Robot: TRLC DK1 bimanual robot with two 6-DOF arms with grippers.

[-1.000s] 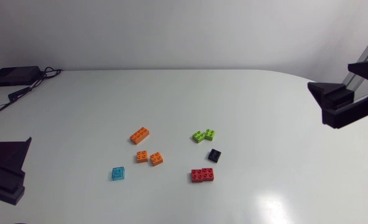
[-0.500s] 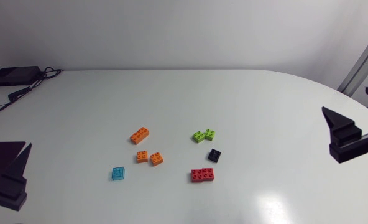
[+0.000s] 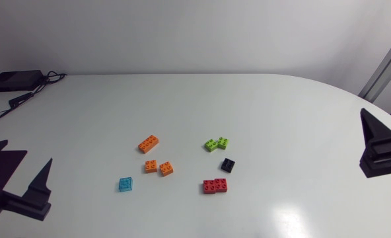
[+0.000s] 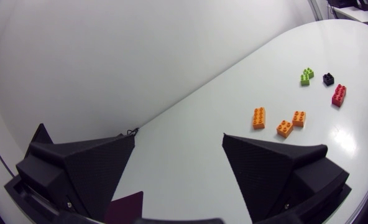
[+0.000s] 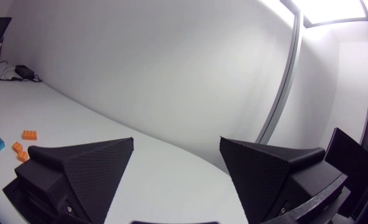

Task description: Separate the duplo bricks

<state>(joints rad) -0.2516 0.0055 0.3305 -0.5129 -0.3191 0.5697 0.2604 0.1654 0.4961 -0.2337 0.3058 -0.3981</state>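
duplo bricks lie scattered on table; left tool, right tool gape.

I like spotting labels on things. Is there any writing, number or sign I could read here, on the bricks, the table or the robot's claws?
No text can be read anywhere.
Studs on the red brick and the long orange brick: too small to show any print.
The left gripper, the right gripper and the table: no markings visible.

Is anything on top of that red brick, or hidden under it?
Nothing is on the red brick: its studs show bare. It lies on the white table; whatever is beneath it is covered.
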